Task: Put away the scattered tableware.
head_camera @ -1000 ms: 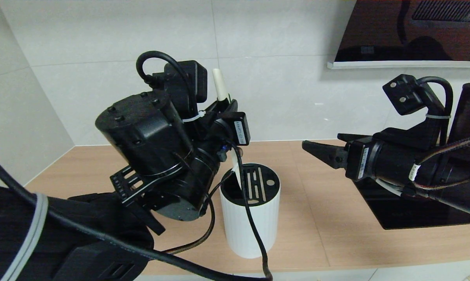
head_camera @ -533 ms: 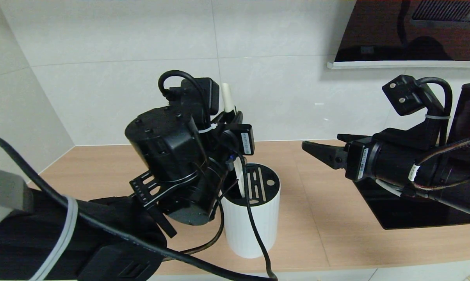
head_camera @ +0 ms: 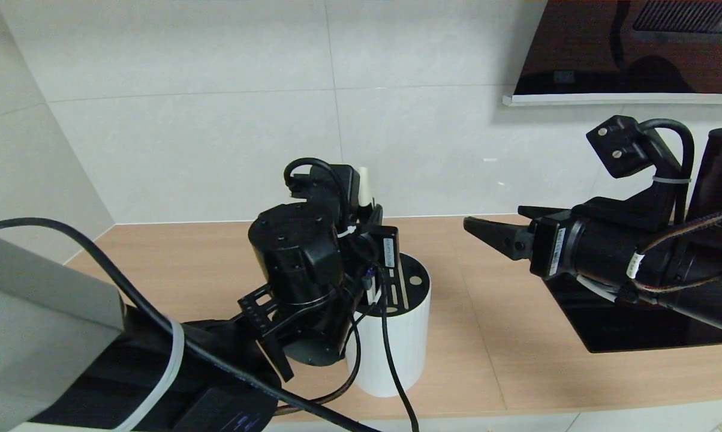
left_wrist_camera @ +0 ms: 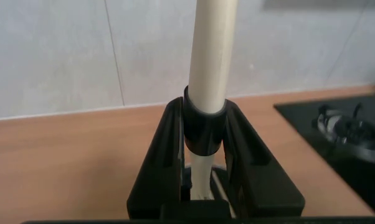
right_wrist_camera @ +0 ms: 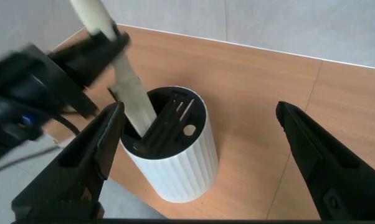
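Wooden counter (head_camera: 487, 348) bears a black cooktop (head_camera: 607, 333) at its right edge. Left gripper (left_wrist_camera: 205, 124) clamps a cream-handled knife (left_wrist_camera: 215, 56), blade inside the white ribbed holder (head_camera: 397, 342); right gripper (right_wrist_camera: 199, 109) is spread wide.

I see wooden counter (head_camera: 487, 336): white ribbed holder (head_camera: 412, 342) stands near front edge, black cooktop (head_camera: 613, 330) at right end.

I'm seeing bright, even light bathing the counter (head_camera: 487, 360); the glossy hood panel (head_camera: 637, 54) is reflecting and shadowing the wall (head_camera: 427, 150).
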{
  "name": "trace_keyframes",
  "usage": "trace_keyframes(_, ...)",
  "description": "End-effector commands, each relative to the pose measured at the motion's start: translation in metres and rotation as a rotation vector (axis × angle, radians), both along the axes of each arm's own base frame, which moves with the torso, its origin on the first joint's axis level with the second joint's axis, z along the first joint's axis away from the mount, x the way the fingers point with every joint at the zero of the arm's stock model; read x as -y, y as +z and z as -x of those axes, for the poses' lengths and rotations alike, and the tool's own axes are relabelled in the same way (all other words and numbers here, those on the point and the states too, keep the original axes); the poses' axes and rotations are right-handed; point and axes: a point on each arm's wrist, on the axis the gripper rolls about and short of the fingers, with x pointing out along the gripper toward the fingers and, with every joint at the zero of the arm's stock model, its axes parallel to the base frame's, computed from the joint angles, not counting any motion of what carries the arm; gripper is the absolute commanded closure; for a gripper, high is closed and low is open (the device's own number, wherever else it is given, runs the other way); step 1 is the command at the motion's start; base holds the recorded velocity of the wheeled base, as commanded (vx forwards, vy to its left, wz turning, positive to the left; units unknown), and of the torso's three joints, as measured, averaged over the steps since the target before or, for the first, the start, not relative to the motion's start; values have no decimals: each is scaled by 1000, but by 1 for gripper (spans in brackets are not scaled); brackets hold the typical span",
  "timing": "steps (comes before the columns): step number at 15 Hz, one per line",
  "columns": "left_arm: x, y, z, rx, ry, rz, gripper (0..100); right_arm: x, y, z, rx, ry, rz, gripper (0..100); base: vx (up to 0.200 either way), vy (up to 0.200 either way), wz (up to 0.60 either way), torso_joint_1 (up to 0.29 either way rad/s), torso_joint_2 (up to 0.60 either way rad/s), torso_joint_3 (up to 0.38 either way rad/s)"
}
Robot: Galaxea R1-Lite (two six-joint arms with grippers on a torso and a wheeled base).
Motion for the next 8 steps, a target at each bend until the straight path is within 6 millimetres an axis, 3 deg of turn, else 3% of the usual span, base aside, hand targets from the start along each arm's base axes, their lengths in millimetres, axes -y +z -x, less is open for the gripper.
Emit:
trace_keyframes(1, 0, -14, 0, -33, 0, -33, 100, -1, -1, -1, -4, 0, 4, 0, 0, 0, 0, 0, 0, 0)
trace_keyframes(8, 0, -38, 0, -95, 1, -46, 100, -1, -2, -1, -7, 0, 5, 0, 0, 0, 0, 0, 0, 0)
